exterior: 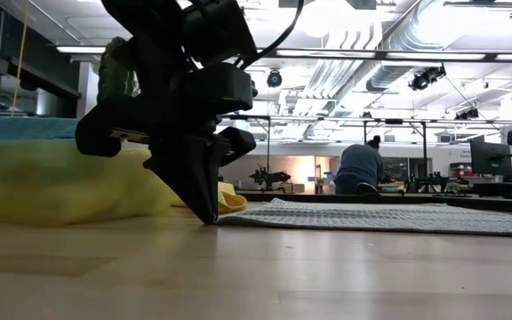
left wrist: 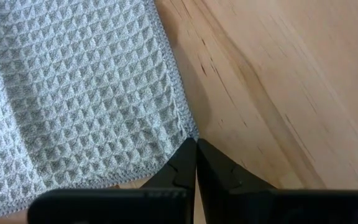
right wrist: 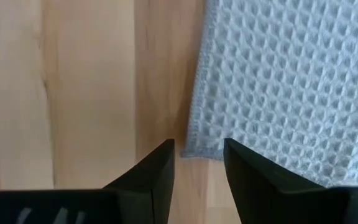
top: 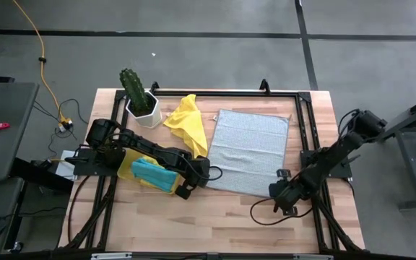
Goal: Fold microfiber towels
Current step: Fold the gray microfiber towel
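One grey towel lay unfolded, frame centre; left gripper pinched together at its corner; right gripper parted, empty; folding unstarted.

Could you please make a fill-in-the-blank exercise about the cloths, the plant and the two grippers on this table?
1. The towel spread flat in the middle of the table is ____ in colour.
2. The left gripper, at a corner of that towel, has its fingers ____.
3. The right gripper, at another corner, has its fingers ____.
4. The white pot holds a ____.

Missing words: grey; shut; open; cactus
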`<move>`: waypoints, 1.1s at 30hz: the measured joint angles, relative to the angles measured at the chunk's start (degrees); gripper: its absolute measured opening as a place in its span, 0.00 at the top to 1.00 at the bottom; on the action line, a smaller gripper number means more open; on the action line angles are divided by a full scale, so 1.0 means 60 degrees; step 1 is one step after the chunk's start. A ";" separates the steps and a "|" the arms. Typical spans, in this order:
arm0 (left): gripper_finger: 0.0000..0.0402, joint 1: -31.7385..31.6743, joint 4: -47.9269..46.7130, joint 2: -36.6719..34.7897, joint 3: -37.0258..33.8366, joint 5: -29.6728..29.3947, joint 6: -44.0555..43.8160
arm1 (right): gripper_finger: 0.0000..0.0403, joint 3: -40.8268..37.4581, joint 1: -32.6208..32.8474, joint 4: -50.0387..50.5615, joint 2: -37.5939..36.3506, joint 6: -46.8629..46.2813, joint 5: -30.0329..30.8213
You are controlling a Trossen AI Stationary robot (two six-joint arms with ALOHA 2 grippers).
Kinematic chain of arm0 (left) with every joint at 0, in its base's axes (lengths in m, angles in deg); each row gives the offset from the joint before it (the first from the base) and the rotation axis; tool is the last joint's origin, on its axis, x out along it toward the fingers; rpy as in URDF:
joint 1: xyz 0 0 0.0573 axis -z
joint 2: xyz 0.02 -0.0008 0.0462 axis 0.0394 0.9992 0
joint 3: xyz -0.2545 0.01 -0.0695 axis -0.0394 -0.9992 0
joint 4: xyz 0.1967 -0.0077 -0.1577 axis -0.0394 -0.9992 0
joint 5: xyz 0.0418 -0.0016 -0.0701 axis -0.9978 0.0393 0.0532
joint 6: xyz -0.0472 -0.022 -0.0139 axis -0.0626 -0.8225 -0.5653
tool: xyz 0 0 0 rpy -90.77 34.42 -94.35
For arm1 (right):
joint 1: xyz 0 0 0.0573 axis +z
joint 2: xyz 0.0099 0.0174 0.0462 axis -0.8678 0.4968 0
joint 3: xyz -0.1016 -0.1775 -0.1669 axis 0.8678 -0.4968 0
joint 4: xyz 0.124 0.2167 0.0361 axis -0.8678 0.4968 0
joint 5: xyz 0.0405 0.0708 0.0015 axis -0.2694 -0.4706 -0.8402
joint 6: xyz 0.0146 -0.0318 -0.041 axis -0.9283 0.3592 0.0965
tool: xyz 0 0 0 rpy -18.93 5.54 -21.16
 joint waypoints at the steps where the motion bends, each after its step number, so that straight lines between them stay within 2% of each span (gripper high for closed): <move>1: 1.00 0.0000 0.0000 0.0000 0.0000 -0.0001 -0.0002 | 0.68 -0.0004 -0.0002 -0.0040 0.0093 0.0005 0.0003; 9: 1.00 0.0000 -0.0007 0.0007 0.0000 0.0006 -0.0087 | 0.68 0.0033 0.0000 -0.0703 0.0709 0.0133 -0.0052; 15: 1.00 0.0000 -0.0046 0.0007 0.0000 0.0012 -0.0215 | 0.69 0.0129 -0.0002 -0.0392 0.0737 0.0140 -0.0111; 18: 1.00 0.0000 -0.0062 0.0007 0.0000 0.0019 -0.0215 | 0.75 0.0234 -0.0002 -0.0052 0.0752 0.0135 -0.0130; 24: 1.00 0.0000 -0.0097 0.0007 0.0000 0.0024 -0.0293 | 0.98 0.0391 -0.0002 0.0433 0.0766 -0.0020 -0.0295; 28: 1.00 -0.0042 -0.0345 -0.0003 0.0013 0.0094 -0.0672 | 0.97 0.0393 -0.0005 0.0507 0.0655 -0.0451 -0.0540; 33: 1.00 -0.0529 -0.1123 -0.0357 -0.0047 0.1167 -0.1485 | 0.99 0.0424 -0.0005 0.0898 -0.0502 -0.1055 -0.0914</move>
